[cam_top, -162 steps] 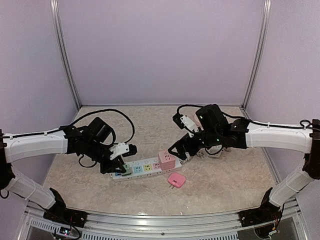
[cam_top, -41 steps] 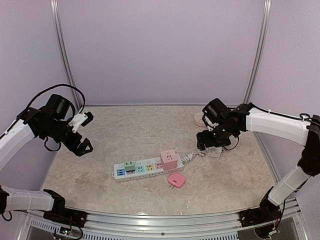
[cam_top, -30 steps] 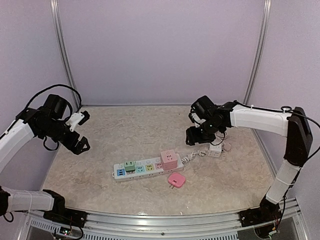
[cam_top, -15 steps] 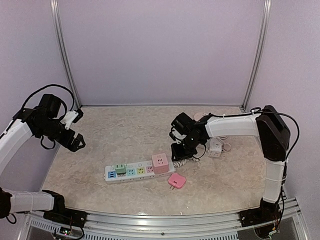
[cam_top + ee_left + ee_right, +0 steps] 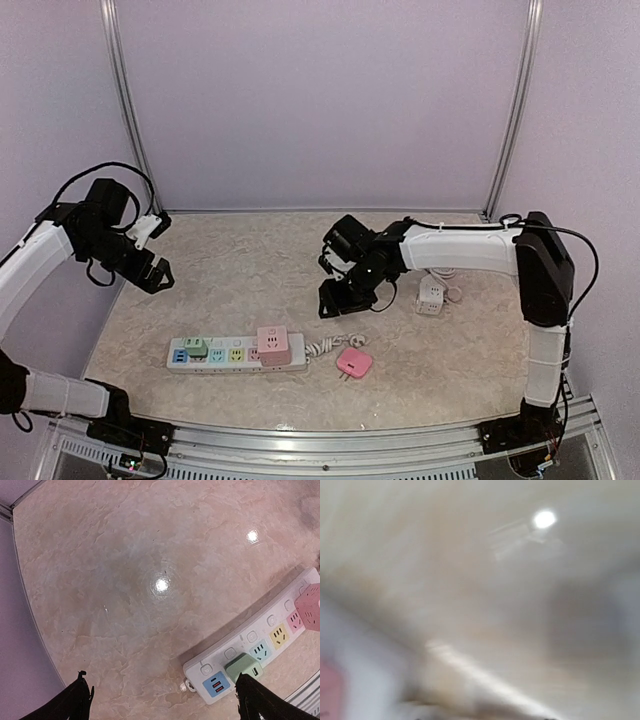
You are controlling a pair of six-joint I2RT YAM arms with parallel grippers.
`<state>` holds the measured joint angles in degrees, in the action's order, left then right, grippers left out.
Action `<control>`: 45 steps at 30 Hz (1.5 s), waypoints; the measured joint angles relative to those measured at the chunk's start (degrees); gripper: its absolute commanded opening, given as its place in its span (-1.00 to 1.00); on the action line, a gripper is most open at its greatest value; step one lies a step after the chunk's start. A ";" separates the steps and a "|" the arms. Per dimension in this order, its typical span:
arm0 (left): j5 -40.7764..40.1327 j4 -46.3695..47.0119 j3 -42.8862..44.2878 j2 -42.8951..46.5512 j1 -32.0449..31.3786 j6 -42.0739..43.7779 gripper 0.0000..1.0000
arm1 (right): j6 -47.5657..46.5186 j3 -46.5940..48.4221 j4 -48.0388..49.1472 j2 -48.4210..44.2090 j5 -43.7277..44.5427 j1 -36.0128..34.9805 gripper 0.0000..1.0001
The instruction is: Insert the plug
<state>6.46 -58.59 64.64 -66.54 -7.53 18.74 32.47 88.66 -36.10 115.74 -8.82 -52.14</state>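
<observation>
The step in hand looks like the pick-up of the loose pink plug (image 5: 352,362), and it should go well if the right end effector (image 5: 334,298) comes straight down over the plug and takes it by its flat sides. The prongs must stay free and turned toward the power strip (image 5: 240,364). The plug lies flat on the tabletop (image 5: 250,270), so a shallow, square grip would help, as a skewed one would probably tilt the prongs at the socket. Whether the right end effector stands wide or narrow I cannot tell: its own camera is blurred, and the overhead view shows it too small. It seems to hold nothing. The strip already carries a pink cube adapter (image 5: 273,345) near its cord end and a green plug (image 5: 195,346) near its other end, with free sockets between them. The pink plug rests just past the strip's cord end, beside the coiled cord (image 5: 325,346), on the strip's near side. The right end effector hovers past that same end, but on the strip's far side, so the cord lies between it and the plug. The left end effector (image 5: 152,274) stands wide and empty, well off the strip's far side near the green-plug end.
</observation>
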 measured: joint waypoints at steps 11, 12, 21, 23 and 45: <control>0.26 -0.74 1.40 -2.45 0.07 1.18 0.93 | -2.25 -7.08 -11.08 -13.29 16.68 21.84 0.88; 0.26 -0.81 1.49 -2.73 0.07 1.27 0.93 | -2.29 -7.93 -11.41 -12.92 16.76 22.05 0.88; 1.05 -1.38 2.38 -4.76 0.07 2.01 0.91 | -2.21 -6.97 -15.26 -6.40 22.93 21.97 0.85; 1.62 -1.51 2.38 -4.72 0.09 2.16 0.91 | -1.62 -7.04 -16.39 -5.05 23.67 21.97 0.85; 3.23 -2.19 2.38 -4.70 0.09 2.40 0.90 | -1.14 1.20 -15.04 0.13 18.34 14.51 -0.18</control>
<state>9.69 -60.77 67.02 -71.24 -7.44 21.15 31.33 89.86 -51.13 115.87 9.52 -37.63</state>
